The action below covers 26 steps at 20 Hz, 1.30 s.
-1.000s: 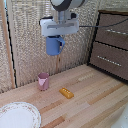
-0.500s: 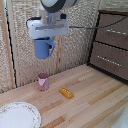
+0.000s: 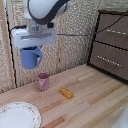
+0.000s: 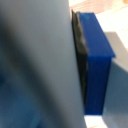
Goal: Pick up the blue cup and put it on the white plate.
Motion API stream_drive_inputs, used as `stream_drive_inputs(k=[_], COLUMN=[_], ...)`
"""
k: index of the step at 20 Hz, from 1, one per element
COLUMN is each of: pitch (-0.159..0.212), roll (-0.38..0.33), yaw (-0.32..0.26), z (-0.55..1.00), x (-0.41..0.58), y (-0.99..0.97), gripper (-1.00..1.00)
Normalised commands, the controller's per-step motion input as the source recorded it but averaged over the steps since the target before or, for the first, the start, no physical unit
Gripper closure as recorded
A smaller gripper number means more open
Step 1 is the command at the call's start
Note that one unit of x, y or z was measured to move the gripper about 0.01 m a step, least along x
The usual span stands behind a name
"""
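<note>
While hanging high over a pale wooden plank table (image 3: 95, 102), gripped a small matte medium-blue mug (image 3: 30, 58) in a white robot gripper (image 3: 31, 49), closed only as far as the mug's wall allowed. Carried the mug upright and in mid-air, well clear of the tabletop, touching nothing but the gripper. Appeared to point its side handle toward the exterior view's right, though too softly focused to be sure.

Sat at the exterior view's lower left corner, partly cut off by the edge: a large round white plate with a faint reddish-brown patterned rim (image 3: 17, 116), flat on the table and well apart from the raised mug. Stood between plate and wall, roughly below the mug and slightly toward the exterior view's right: a small pink cup (image 3: 43, 81), upright on the wood. Lay near the pink cup, not touching it: a small flat orange-yellow block (image 3: 66, 93).

Rose behind the table: a woven straw-coloured wall screen (image 3: 75, 45). Filled the exterior view's right side: a dark brown wooden chest of drawers (image 3: 112, 45).

Filled most of the wrist view, very close and blurred: a broad grey-blue surface, the mug's wall, with the thin dark pad of a deep blue gripper finger pressed against it. Could not make out the second finger in that view.
</note>
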Motion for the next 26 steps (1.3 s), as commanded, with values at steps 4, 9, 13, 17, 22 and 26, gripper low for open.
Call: stream_drive_inputs(k=[4, 9, 13, 17, 22, 26], pitch=[0.054, 0.036, 0.038, 0.000, -0.012, -0.040], roll=[-0.070, -0.103, -0.100, -0.136, -0.238, -0.329], yaw=[0.038, 0.059, 0.068, 0.046, 0.057, 0.094], z=[-0.43, -0.60, -0.55, -0.63, -0.65, -0.43], x=[0.000, 0.000, 0.000, 0.001, 0.044, 0.216], y=[0.87, 0.75, 0.72, 0.71, 0.48, 0.22], gripper=[1.00, 1.00, 1.00, 1.00, 1.00, 1.00])
